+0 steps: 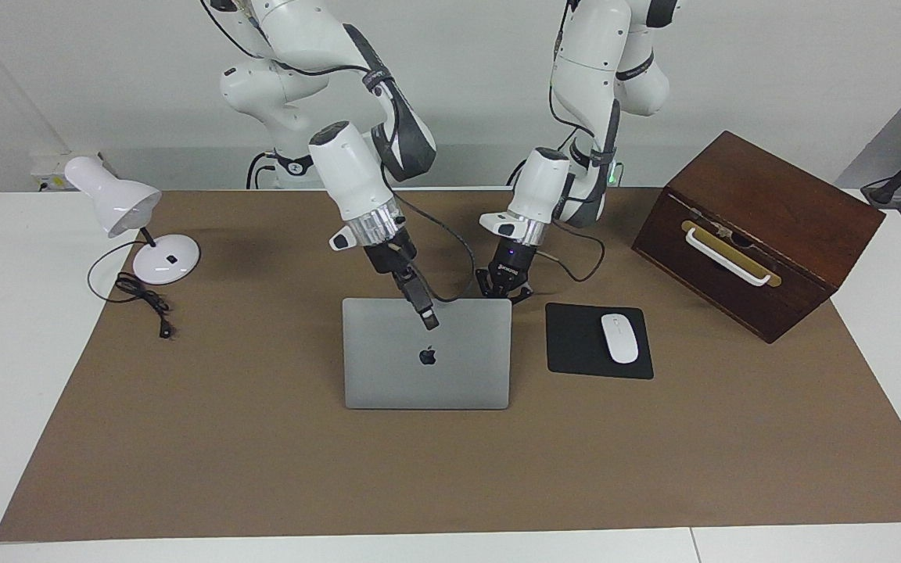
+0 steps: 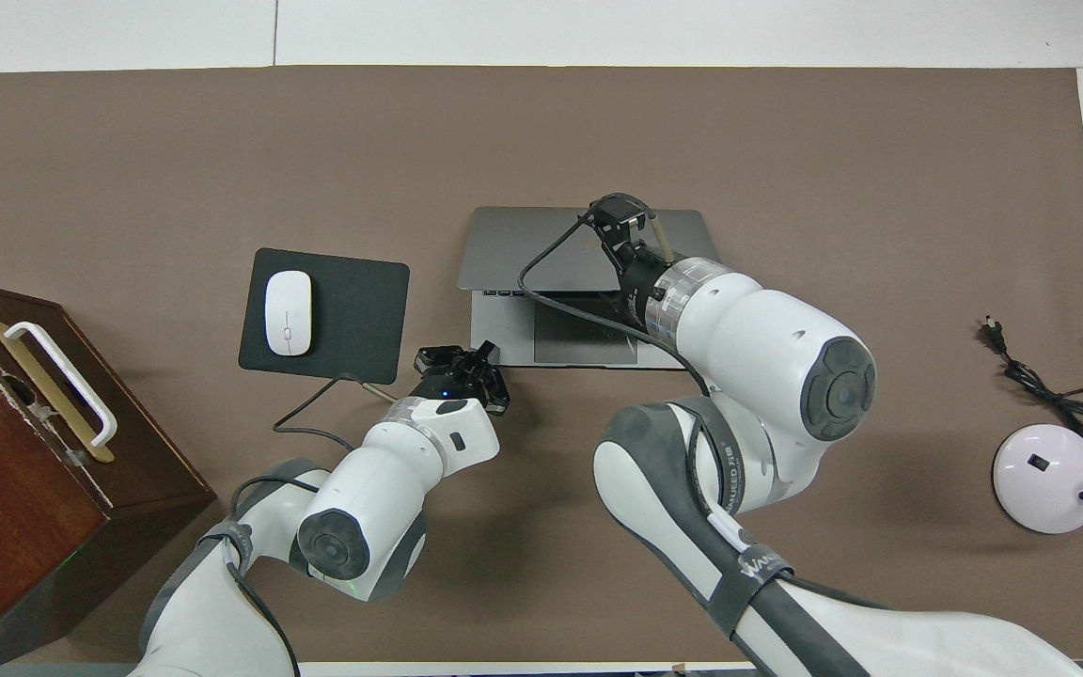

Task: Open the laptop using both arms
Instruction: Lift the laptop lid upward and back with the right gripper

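The silver-grey laptop (image 1: 427,367) lies mid-table on the brown mat, its lid with the dark apple logo raised part way. In the overhead view the lid (image 2: 523,249) is tilted up and the grey base with the dark trackpad (image 2: 584,343) shows. My right gripper (image 1: 423,311) is open at the lid's raised edge, one finger on the outside of the lid; it also shows in the overhead view (image 2: 624,224). My left gripper (image 1: 504,291) is open, low at the base's corner nearest the robots toward the left arm's end (image 2: 460,364).
A black mouse pad (image 1: 576,344) with a white mouse (image 1: 619,338) lies beside the laptop toward the left arm's end. A brown wooden box (image 1: 755,231) stands beside the pad. A white desk lamp (image 1: 157,254) with its cord stands at the right arm's end.
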You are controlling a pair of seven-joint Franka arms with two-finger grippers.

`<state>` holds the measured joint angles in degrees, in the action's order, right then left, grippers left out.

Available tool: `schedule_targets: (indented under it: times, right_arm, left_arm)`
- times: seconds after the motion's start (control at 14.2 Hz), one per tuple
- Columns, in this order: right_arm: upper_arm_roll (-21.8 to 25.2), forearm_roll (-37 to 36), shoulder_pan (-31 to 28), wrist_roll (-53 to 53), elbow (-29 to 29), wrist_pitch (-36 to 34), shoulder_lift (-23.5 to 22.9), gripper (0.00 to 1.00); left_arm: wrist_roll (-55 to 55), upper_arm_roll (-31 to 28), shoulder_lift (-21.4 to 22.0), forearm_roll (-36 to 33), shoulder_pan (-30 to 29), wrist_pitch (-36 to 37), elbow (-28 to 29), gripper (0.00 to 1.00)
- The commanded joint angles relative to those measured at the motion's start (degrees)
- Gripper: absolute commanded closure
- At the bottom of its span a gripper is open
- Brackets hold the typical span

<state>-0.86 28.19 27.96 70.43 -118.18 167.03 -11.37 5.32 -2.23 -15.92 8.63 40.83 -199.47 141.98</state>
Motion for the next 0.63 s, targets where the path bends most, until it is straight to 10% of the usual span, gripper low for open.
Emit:
schedule_targets:
  times: [0.0,0.56]
  right_arm:
    - [0.2,-0.2,-1.1,-1.9,5.1,-2.6,-2.9,0.0]
    - [3.1,-1.9,-2.1,-1.8,15.2,-13.3,-5.7,0.0]
  left_arm:
    - [0.0,0.2,-2.7,-0.9,-0.6,-0.7,-1.3,1.0]
    - [-0.1,0.2,-2.8,-0.9,-0.6,-0.7,-1.3,1.0]
